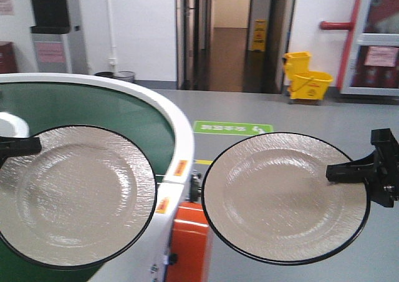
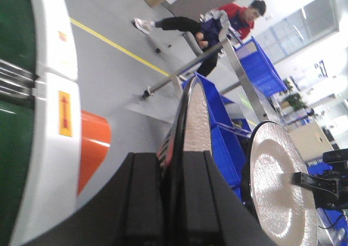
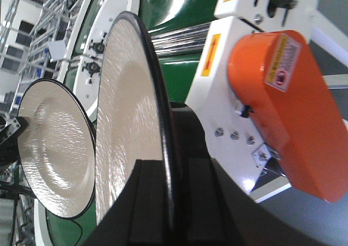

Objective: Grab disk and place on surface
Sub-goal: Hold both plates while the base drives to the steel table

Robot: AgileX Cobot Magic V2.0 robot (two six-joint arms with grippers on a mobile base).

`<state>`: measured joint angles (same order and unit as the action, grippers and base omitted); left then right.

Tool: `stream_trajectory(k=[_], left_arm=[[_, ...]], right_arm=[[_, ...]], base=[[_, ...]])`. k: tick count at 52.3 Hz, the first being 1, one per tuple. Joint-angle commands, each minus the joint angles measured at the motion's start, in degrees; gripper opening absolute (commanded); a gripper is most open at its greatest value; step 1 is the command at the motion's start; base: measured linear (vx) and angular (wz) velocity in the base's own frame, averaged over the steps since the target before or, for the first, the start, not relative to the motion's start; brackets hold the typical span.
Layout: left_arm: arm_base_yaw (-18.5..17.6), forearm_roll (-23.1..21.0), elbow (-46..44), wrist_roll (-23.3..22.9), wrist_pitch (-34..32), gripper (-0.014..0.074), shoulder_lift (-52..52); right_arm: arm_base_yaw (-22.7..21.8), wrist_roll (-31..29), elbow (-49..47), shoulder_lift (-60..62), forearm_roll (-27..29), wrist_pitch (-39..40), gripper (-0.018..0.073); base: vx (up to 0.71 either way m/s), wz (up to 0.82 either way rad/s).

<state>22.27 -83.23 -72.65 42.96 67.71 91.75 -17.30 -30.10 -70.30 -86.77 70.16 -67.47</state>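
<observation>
Two pale textured disks with black rims are held up in the air. My left gripper (image 1: 25,146) is shut on the left rim of the left disk (image 1: 75,194), which hangs over the green conveyor belt (image 1: 93,110). My right gripper (image 1: 349,170) is shut on the right rim of the right disk (image 1: 287,198), over the grey floor. The left wrist view shows its disk edge-on (image 2: 196,115) between the shut fingers (image 2: 144,202). In the right wrist view that disk (image 3: 130,121) is likewise clamped. The dark taped tabletop is out of view.
The conveyor's white rim (image 1: 181,145) and an orange motor cover (image 1: 190,244) sit between the two disks. A yellow mop bucket (image 1: 308,76) stands far back. Blue bins (image 2: 217,121) and a seated person (image 2: 217,23) are off to the side.
</observation>
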Motion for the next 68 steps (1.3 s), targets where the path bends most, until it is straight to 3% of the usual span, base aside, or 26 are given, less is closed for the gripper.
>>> stream_trajectory(k=[1,33,68], left_arm=[[0.0,-8.4,-1.5,-1.1,3.1,-0.0008,-2.8],[0.0,-8.4,-1.5,-1.1,3.1,-0.0008,-2.8],[0.0,-8.4,-1.5,-1.1,3.1,-0.0008,-2.8]], right_arm=[[-0.2,0.2,-1.7,2.5,8.0,-0.8,-0.0009],[-0.2,0.2,-1.7,2.5,8.0,-0.8,-0.0009],[-0.2,0.2,-1.7,2.5,8.0,-0.8,-0.0009]], base=[[-0.10,-0.42],[-0.04,-0.38],[0.15,-0.45]])
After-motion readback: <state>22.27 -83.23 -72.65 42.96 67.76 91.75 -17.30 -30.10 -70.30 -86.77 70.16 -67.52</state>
